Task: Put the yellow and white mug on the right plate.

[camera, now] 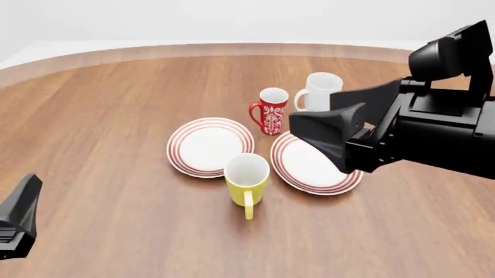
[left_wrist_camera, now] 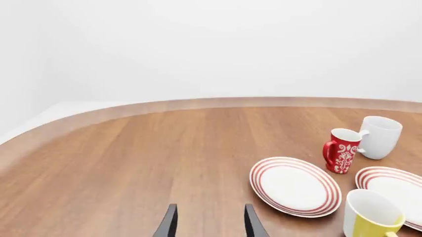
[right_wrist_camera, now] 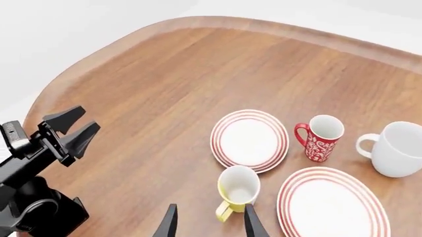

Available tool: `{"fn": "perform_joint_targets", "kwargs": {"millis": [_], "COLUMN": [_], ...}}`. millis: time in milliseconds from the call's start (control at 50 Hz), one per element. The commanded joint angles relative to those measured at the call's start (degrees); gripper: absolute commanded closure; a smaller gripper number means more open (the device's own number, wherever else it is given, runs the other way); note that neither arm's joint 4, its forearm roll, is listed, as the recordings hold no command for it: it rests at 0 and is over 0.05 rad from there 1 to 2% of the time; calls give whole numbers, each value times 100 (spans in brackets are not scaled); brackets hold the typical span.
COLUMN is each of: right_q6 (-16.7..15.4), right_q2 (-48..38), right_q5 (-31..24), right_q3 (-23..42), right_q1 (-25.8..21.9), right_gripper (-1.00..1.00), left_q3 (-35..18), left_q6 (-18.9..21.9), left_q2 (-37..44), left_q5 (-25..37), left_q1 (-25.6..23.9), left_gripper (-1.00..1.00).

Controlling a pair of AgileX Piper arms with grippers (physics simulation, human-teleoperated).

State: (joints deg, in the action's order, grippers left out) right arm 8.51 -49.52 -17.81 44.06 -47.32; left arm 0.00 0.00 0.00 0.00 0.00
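Yellow and white mug [camera: 247,178] stands between both plates [camera: 210,146].

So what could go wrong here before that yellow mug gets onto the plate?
The yellow and white mug stands touching the left plate and close to the right plate, so a clumsy grasp by the right end effector could shove either. Carried carelessly, it might clip the red mug behind.

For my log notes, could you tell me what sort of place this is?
Likely a simulated tabletop: a bare wooden table against a blank white backdrop, holding only mugs and two red-ringed plates.
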Motion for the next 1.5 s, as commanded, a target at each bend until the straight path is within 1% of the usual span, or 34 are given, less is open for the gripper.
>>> {"fn": "perform_joint_targets", "kwargs": {"millis": [20, 140, 160, 180, 200, 220, 280, 300, 320, 400, 420, 460, 520, 540, 580, 640, 760, 820, 880, 960, 1000, 1080, 1100, 1280, 1440, 1500], "right_q6": [-26, -26, 149, 141, 214, 372, 518, 658, 730, 863, 822, 943, 1007, 1094, 1141, 1134, 1299, 1422, 1437, 1536, 1608, 1628, 1690, 1682, 1531, 1378], "right_q2": [9, 9, 95, 105, 100, 105, 98, 118, 116, -120, -221, -230, -392, -362, -480, -548, -867, -936, -1000, -1202, -1215, -1319, -1311, -1534, -1923, -2001], "right_q5": [50, 50, 44, 49, 74, 131, 106, 99, 107, 46, 16, 11, -41, -59, -85, -186, -321, -342, -411, -407, -411, -453, -478, -638, -888, -1072], "right_q3": [-16, -16, -53, -77, -119, -180, -178, -196, -184, -40, 5, 52, 93, 103, 159, 266, 426, 404, 530, 573, 591, 671, 643, 856, 1190, 1336], "right_q1": [-13, -13, -79, -77, -115, -161, -131, -102, -131, -125, -135, -101, -87, -53, -161, -138, -262, -219, -234, -329, -293, -228, -153, -20, -90, -11], "right_gripper": [-100, -100, -100, -100, -100, -100, -100, -100, -100, -100, -100, -100, -100, -100, -100, -100, -100, -100, -100, -100, -100, -100, -100, -100, -100, -100], "left_q3": [0, 0, 0, 0, 0, 0, 0, 0, 0, 0, 0, 0, 0, 0, 0, 0, 0, 0, 0, 0, 0, 0, 0, 0, 0, 0], "left_q6": [0, 0, 0, 0, 0, 0, 0, 0, 0, 0, 0, 0, 0, 0, 0, 0, 0, 0, 0, 0, 0, 0, 0, 0, 0, 0], "left_q2": [0, 0, 0, 0, 0, 0, 0, 0, 0, 0, 0, 0, 0, 0, 0, 0, 0, 0, 0, 0, 0, 0, 0, 0, 0, 0], "left_q5": [0, 0, 0, 0, 0, 0, 0, 0, 0, 0, 0, 0, 0, 0, 0, 0, 0, 0, 0, 0, 0, 0, 0, 0, 0, 0], "left_q1": [0, 0, 0, 0, 0, 0, 0, 0, 0, 0, 0, 0, 0, 0, 0, 0, 0, 0, 0, 0, 0, 0, 0, 0, 0, 0], "left_gripper": [-100, -100, -100, -100, -100, -100, -100, -100, -100, -100, -100, -100, -100, -100, -100, -100, -100, -100, -100, -100, -100, -100, -100, -100, -100, -100]}}
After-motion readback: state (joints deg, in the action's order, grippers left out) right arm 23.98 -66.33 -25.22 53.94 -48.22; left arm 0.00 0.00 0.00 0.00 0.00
